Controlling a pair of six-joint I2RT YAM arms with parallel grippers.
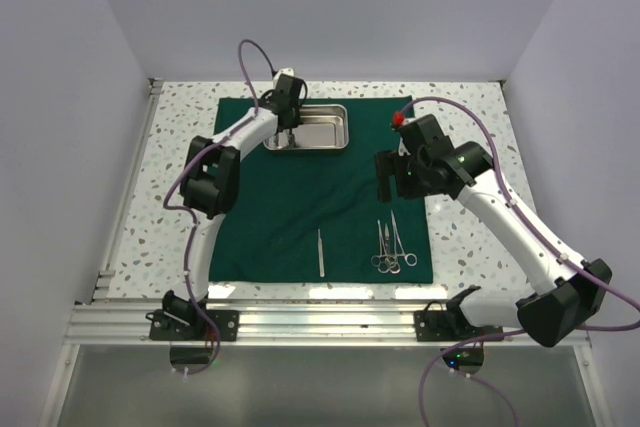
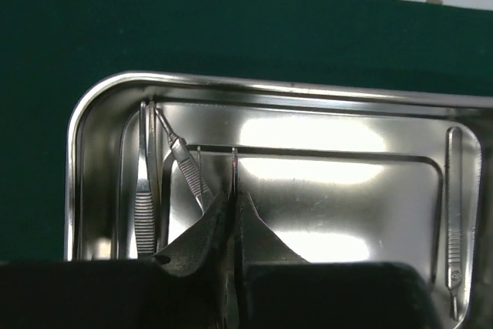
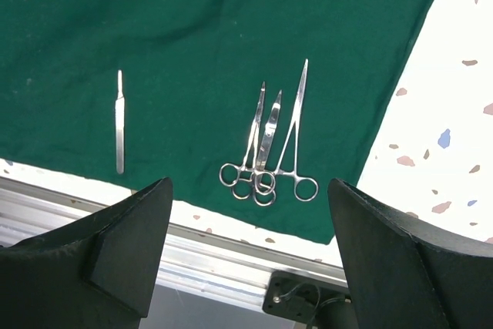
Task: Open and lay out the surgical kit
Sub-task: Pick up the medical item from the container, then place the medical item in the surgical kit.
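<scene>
— Two arms over one green cloth (image 1: 300,197)! What shows from up top?
— The cloth lies flat and open on the speckled table (image 1: 470,247). The shiny tray (image 1: 340,112) sits on the cloth near its far edge. The left gripper (image 1: 288,132) dips into the tray. The right gripper (image 1: 390,182) hangs over the cloth's right side. Near the front edge lie the clamps (image 1: 390,247). Well to their left is one thin tool (image 1: 321,252).
— What does the left wrist see?
— Its fingers (image 2: 196,240) are squeezed almost together, with just a thin slit left. I can't tell if they pinch anything. Tweezers (image 2: 145,198) lie at the tray's left end, with a tilted tool (image 2: 187,167) just beside them. A flat handle (image 2: 454,221) lies at the right end.
— And the right wrist?
— Its jaws stand wide apart and hold nothing. Below them three clamps lie side by side, rings touching.
</scene>
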